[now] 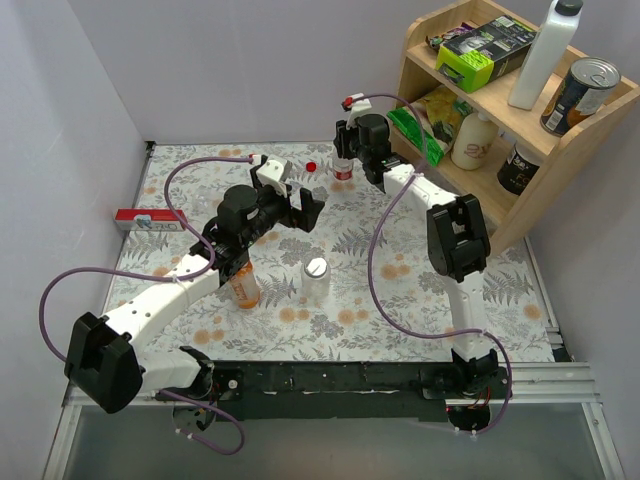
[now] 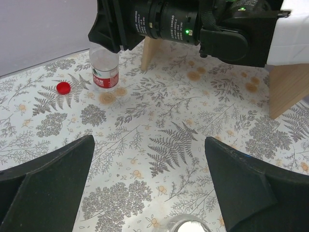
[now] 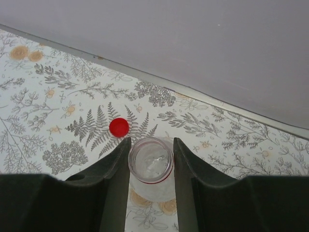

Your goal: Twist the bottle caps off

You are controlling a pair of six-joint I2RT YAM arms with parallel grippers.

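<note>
- Three bottles show: a red-labelled bottle (image 1: 343, 171), a squat clear bottle (image 1: 316, 289) and an orange-liquid bottle (image 1: 243, 290) half under the left arm.
- Two caps show: a red cap (image 1: 311, 166) loose on the surface (image 1: 510, 300), and a silver-white cap (image 1: 316, 267) on the squat bottle.
- The right tool (image 3: 151, 142), its arm stretched far forward, is clamped on the uncapped red-labelled bottle; the red cap lies just left of its fingers.
- The left tool (image 2: 149, 145) is spread wide and empty, with the squat bottle just behind its fingers.

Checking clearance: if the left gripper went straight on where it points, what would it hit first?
The left gripper would likely meet the right gripper first; the red-label bottle it holds is left of that line.
</note>
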